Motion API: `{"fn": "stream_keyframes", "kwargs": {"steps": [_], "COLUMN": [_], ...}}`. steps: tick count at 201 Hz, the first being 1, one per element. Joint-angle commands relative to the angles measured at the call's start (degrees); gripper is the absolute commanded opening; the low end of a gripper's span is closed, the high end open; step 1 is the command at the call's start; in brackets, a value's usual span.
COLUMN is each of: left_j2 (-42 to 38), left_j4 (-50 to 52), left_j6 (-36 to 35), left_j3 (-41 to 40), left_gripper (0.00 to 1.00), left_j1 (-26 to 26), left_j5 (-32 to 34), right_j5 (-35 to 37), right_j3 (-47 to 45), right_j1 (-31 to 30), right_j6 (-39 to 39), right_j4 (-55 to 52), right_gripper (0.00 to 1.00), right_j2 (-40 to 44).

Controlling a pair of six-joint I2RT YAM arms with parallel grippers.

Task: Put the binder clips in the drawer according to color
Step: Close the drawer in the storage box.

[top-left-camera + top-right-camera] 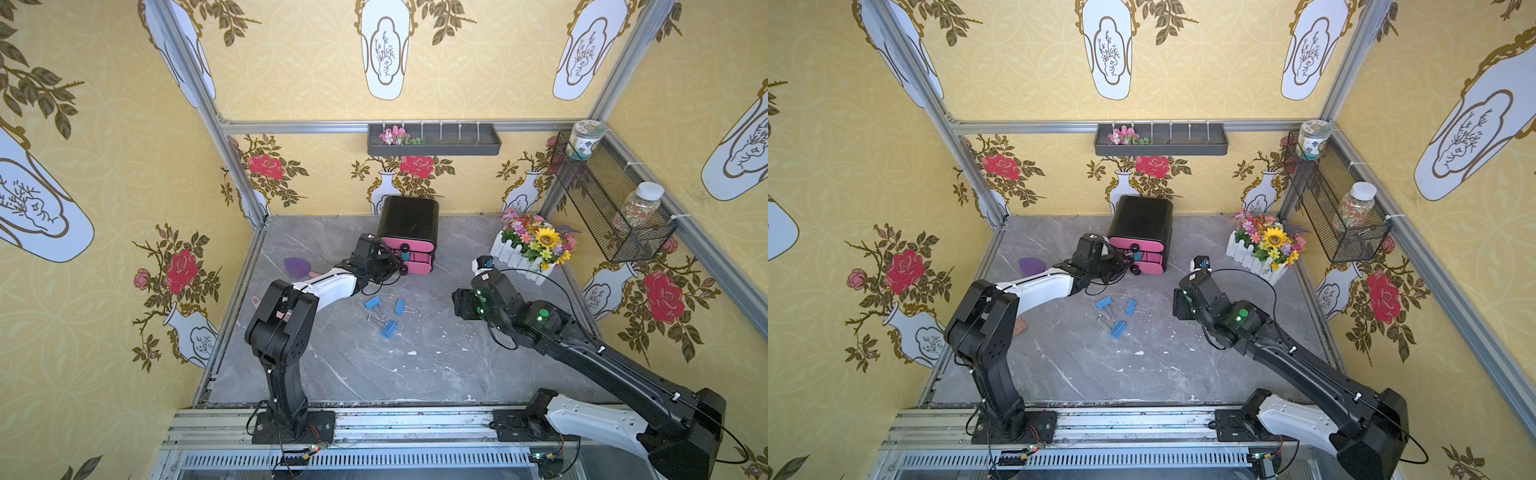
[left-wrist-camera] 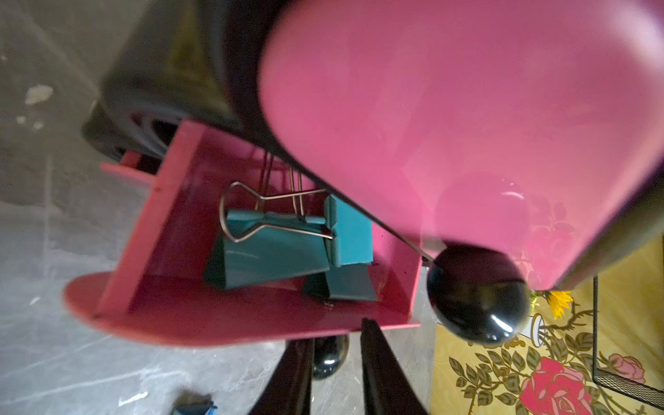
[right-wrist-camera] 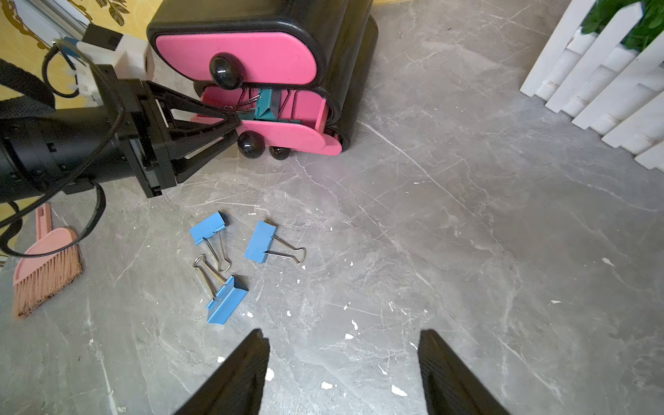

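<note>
OK, top views first. Drawer unit [image 1: 409,226] sits at 12 o'clock of the table [image 1: 457,374], with its middle drawer [image 1: 419,261] pulled out. Three blue clips [image 1: 388,329] lie loose mid-table, abt 6 o'clock from the unit. L gripper [image 1: 398,264] is at the unit's front. R gripper [image 1: 457,305] hangs at 3 o'clock of the clips w/ nothing in the way, so R looks the better arm for the next pick. Nearest clip [image 1: 1131,306] has its body running roughly 12–6 and its wire handles pointing to 3 o'clock, toward R.

L wrist: teal clips [image 2: 273,248] are piled inside the middle drawer, at least two, w/ matte bodies and silver handles. L fingers [image 2: 384,373] have only a narrow gap, and a black knob [image 2: 328,359] shows in it. Can't tell if it's pinched or just close.

R wrist: R fingers [image 3: 452,377] are wide apart w/ nothing between. Blue clips lie flat ahead of them. No yellow clips in sight.
</note>
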State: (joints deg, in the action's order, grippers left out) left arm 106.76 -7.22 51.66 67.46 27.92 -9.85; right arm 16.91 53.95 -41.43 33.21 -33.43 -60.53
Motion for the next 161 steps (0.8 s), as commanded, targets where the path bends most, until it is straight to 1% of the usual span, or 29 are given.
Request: {"fn": "stream_keyframes", "kwargs": {"steps": [1, 25, 58, 84, 118, 133, 161], "left_j2": [1.4, 2.0, 1.7, 1.2, 1.6, -0.6, -8.0], "left_j4": [0.8, -0.2, -4.1, -7.1, -8.0, -9.4, -11.1], "left_j6": [-2.6, -3.6, -4.1, -4.2, -4.5, -4.2, -4.0], "left_j3": [1.0, 1.5, 0.8, 0.0, -0.2, -2.9, -9.4], "left_gripper": [0.27, 0.25, 0.23, 0.23, 0.23, 0.24, 0.28], "left_j1": [-0.1, -0.1, -0.1, -0.1, 0.0, 0.0, 0.3], "left_j5": [1.4, 2.5, 2.7, 2.3, 1.4, 2.0, 4.3], "right_j5": [1.4, 1.5, 1.2, 1.0, 1.0, 1.1, -0.1], "right_j3": [0.1, 0.2, 0.1, -0.3, -1.4, -1.8, -3.3], "right_j1": [0.1, 0.3, 0.5, 0.5, 0.5, 0.5, 0.6], "right_j6": [0.4, 0.2, 0.0, 0.4, 0.7, 1.0, 1.0], "right_j4": [-0.6, -0.7, -0.7, -0.5, -0.1, -0.1, 2.5], "right_gripper": [0.7, 0.71, 0.71, 0.71, 0.71, 0.71, 0.7], "right_j2": [0.3, 0.2, -0.5, -0.7, -0.7, -0.7, -1.8]}}
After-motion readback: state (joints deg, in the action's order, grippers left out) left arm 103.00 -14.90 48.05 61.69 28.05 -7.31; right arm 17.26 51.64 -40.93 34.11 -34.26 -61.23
